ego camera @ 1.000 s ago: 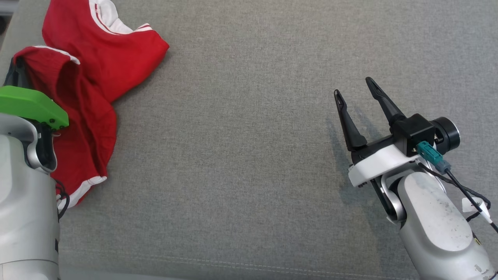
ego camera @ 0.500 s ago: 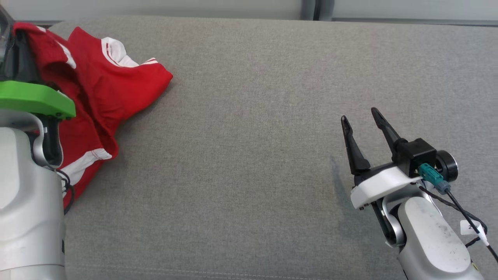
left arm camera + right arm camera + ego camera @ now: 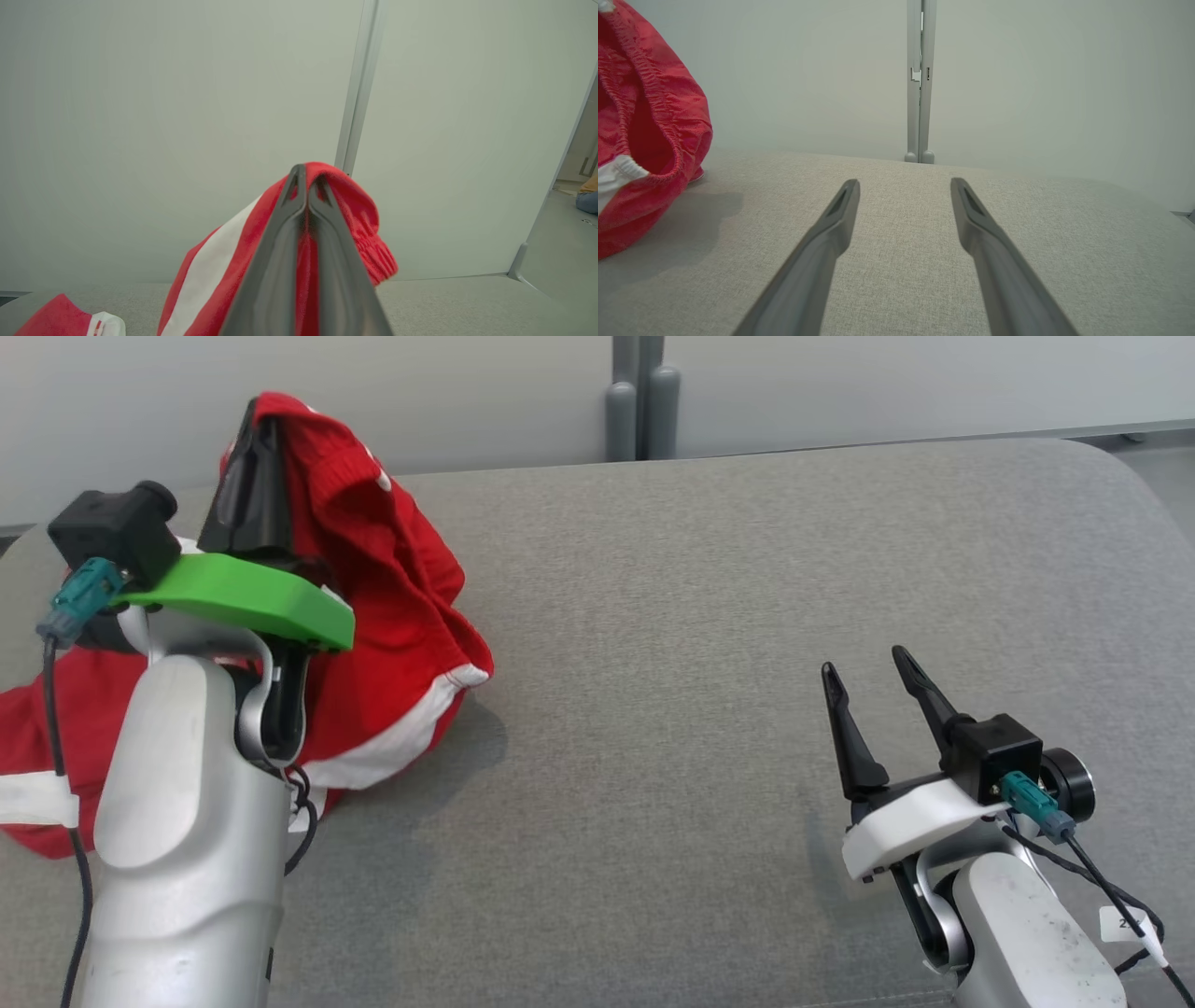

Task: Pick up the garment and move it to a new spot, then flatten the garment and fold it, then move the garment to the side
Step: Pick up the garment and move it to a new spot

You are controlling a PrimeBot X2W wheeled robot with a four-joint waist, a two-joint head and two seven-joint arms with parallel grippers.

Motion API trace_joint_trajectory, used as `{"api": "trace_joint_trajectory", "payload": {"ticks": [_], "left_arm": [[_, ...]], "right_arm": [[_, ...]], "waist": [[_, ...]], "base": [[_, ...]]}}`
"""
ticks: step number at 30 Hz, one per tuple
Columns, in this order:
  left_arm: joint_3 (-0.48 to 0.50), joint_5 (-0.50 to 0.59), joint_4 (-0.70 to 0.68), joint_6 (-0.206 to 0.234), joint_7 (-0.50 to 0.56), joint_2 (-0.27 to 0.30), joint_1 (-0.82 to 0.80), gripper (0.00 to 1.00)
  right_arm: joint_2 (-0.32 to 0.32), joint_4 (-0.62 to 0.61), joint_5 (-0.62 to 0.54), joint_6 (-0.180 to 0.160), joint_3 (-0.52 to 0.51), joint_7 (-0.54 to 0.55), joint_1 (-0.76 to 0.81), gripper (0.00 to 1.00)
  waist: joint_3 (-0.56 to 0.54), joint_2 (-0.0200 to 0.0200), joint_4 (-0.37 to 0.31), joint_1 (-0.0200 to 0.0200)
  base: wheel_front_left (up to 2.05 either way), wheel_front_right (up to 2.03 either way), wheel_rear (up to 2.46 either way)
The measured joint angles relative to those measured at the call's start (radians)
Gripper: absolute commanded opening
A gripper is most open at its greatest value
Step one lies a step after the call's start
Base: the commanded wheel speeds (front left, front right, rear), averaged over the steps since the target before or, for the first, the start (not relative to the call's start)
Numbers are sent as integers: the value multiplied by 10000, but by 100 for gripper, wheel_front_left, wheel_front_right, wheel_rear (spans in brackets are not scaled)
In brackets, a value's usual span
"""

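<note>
The garment (image 3: 392,616) is red cloth with white bands and an elastic waistband. It hangs raised at the left of the grey cushioned surface, its lower part trailing on the fabric. My left gripper (image 3: 261,434) is shut on its top fold; the left wrist view shows the garment (image 3: 355,210) draped over the pressed-together fingertips of that left gripper (image 3: 306,179). My right gripper (image 3: 864,663) hovers open and empty at the lower right, well away from the cloth. From the right wrist, the garment (image 3: 649,140) bulges at the left edge, beside the open right gripper (image 3: 903,186).
The grey cushioned surface (image 3: 700,616) stretches wide between the two arms. A pale wall with a vertical grey post (image 3: 639,401) runs along its far edge. The surface curves off at the far right corner (image 3: 1120,467).
The head camera has tilted up, bringing the wall into view. My left gripper has lifted the garment off the surface and carried it rightward. The right gripper stays open and has also moved.
</note>
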Motion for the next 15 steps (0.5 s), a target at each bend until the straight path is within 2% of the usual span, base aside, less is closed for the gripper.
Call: {"api": "trace_joint_trajectory", "payload": {"ticks": [10,15], "left_arm": [[-1883,-109,127,-2,656,56,266,0],[-3204,-1009,-33,2,734,82,252,0]], "right_arm": [[35,-341,-2,-44,-6,0,150,100],[92,-552,-2,-73,-2,0,148,100]], "waist": [[-18,0,-1417,0],[193,0,-2110,0]], "base": [[0,0,0],[0,0,0]]}}
